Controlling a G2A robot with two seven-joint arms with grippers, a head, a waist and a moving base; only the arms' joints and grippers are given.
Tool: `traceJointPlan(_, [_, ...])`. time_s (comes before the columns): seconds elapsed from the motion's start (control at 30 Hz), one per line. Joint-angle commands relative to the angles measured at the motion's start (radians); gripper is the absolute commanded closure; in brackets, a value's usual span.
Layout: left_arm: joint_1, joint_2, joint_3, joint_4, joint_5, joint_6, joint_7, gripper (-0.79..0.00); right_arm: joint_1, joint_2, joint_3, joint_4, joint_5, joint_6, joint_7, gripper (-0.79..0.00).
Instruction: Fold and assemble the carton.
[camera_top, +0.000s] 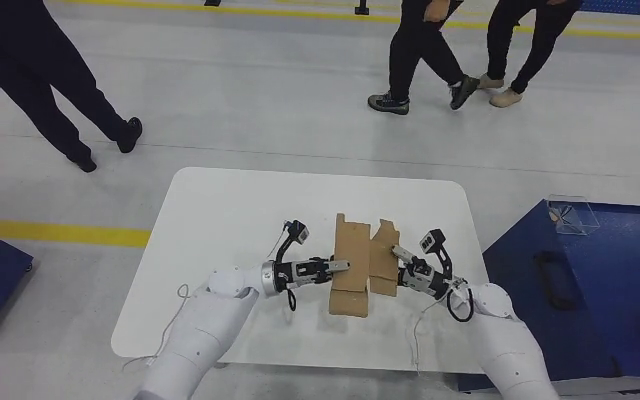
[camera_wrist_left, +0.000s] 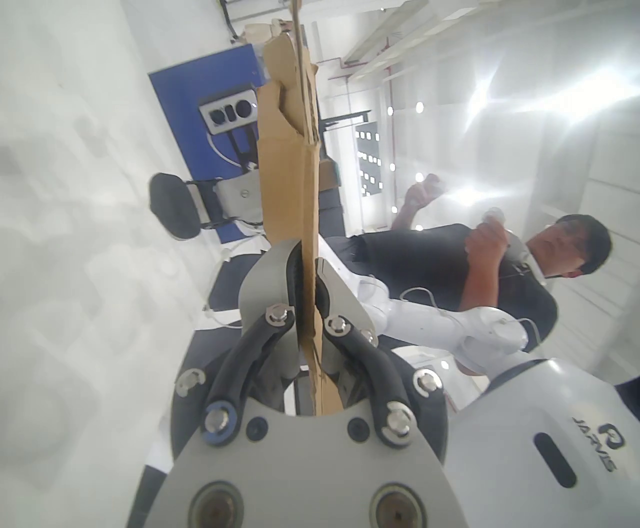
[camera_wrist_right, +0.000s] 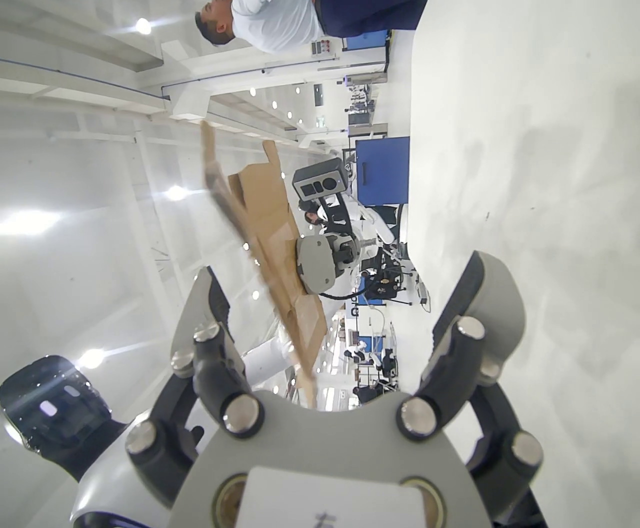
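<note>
Firmly clamped on one edge of the carton (camera_wrist_left: 285, 165), the fingers (camera_wrist_left: 260, 280) of the left gripper (camera_wrist_left: 306, 260) held the brown board edge-on to their own camera, a grip that looked meant to anchor the sheet while the other arm worked. Opposite, the right gripper (camera_wrist_right: 344, 272) had its fingers (camera_wrist_right: 480, 285) spread wide. The carton (camera_wrist_right: 265, 200) ran between them, apparently clear of both, as if lined up for a pinch not yet made.

Seen from above, the left gripper (camera_top: 338, 266) and the right gripper (camera_top: 402, 253) flanked the carton (camera_top: 352, 270). It lay flat over the middle of the white tabletop (camera_top: 220, 230), held well above the surface.

The carton was a flat, notched blank with flaps projecting on its far side and no walls raised, so as a container it had no hollow and held nothing. Off to the right, a clear box (camera_top: 572, 213) sat on a blue cabinet (camera_top: 590, 300); its contents could not be made out.
</note>
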Motion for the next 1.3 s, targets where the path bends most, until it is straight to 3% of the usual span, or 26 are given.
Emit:
traceJointPlan(0.0, [0.016,0.006,-0.005,-0.014,-0.01,0.015,-0.014,0.0,-0.01,-0.002,-0.004,-0.012,0.023,-0.013,0.009,0.0])
traceJointPlan(0.4, [0.023,0.013,-0.006,0.021,-0.011,0.038,-0.024,0.0,-0.04,0.001,0.0,-0.041,0.113,0.007,0.113,0.0])
traceJointPlan(0.43, [0.024,0.013,-0.006,0.023,-0.013,0.039,-0.023,-0.314,-0.041,0.002,0.002,-0.043,0.121,0.015,0.121,0.0])
traceJointPlan(0.47, [0.024,0.013,-0.005,0.026,-0.014,0.041,-0.026,-0.785,-0.041,0.003,0.005,-0.041,0.126,0.021,0.12,0.0])
traceJointPlan(0.63, [0.026,0.034,-0.05,0.069,-0.009,0.024,-0.013,-0.785,-0.026,0.007,0.017,-0.02,0.121,0.039,0.079,0.0])
traceJointPlan(0.87, [0.077,0.105,-0.152,0.105,0.134,-0.04,0.072,-0.785,-0.012,0.021,0.035,0.014,0.031,0.064,-0.035,0.0])
traceJointPlan(1.0, [0.08,0.107,-0.153,0.102,0.149,-0.044,0.084,-0.785,-0.015,0.024,0.037,-0.007,-0.009,0.029,-0.06,0.0])
traceJointPlan(1.13, [0.08,0.107,-0.153,0.102,0.149,-0.044,0.084,-0.785,-0.071,0.042,0.083,-0.236,-0.077,-0.105,-0.103,0.0])
traceJointPlan(1.27, [0.08,0.107,-0.153,0.102,0.149,-0.044,0.084,-0.785,-0.173,0.055,0.145,-0.613,-0.042,-0.129,-0.117,0.0])
